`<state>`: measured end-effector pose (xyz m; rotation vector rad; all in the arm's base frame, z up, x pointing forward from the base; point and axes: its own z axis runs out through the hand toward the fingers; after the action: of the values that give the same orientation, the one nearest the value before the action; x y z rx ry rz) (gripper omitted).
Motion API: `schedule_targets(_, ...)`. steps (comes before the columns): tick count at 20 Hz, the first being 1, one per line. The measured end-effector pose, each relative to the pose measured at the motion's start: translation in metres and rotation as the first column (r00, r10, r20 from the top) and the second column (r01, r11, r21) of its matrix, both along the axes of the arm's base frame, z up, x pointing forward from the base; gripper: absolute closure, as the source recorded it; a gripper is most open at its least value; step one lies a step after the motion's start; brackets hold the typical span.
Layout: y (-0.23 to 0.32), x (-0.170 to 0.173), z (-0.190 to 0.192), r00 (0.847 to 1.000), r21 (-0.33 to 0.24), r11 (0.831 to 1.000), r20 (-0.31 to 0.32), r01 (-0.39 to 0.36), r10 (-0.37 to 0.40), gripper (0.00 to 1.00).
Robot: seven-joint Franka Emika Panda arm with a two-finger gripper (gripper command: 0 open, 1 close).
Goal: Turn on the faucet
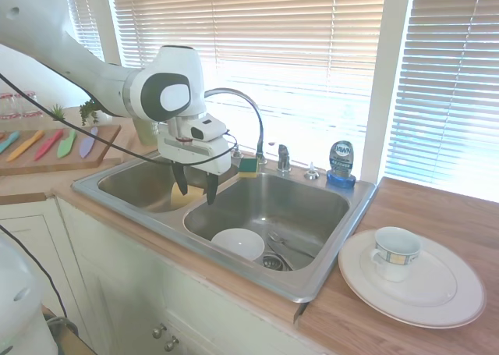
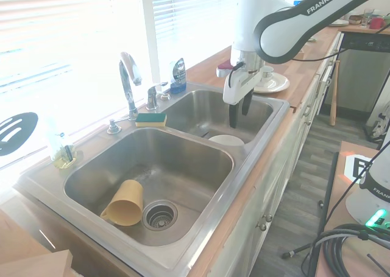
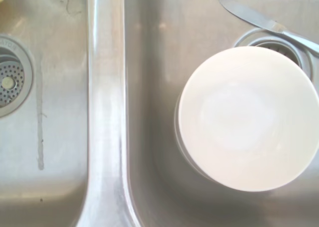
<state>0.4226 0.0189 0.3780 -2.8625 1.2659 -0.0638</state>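
chrome lever untouched, gripper over the divider

white round bowl (image 1: 238,243) lies nearest in the steel double sink (image 1: 312,289). above the divider hangs the gripper (image 1: 196,185), dark fingers apart, empty. at two o'clock beyond it stands the chrome gooseneck faucet (image 1: 248,105), small lever (image 1: 284,157) beside. a straight reach risks clipping the spout.

A: What does the arm (image 2: 286,27) look like?

B: Glossy white rounded shells with dark grey bands at the joints. "FRANKA EMI…" is printed in white on the dark band above the claw.

A: And the claw itself?

B: The gripper (image 1: 196,185) has a boxy white body with two slim black fingers (image 1: 211,187) under it. A thin black cable runs along the arm to the wrist, just above that body, and a small brownish patch sits on top of it.
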Motion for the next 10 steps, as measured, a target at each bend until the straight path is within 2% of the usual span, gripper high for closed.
schedule_targets(4,-0.0013,-0.0005,-0.0012,1.000,-0.003,1.000,-0.003,-0.005,0.005,0.00)
schedule_targets(5,-0.0017,-0.0008,-0.0016,1.000,-0.003,1.000,-0.004,-0.005,0.005,1.00)
schedule_targets(10,-0.0022,-0.0009,-0.0019,1.000,-0.002,1.000,-0.004,-0.006,0.006,1.00)
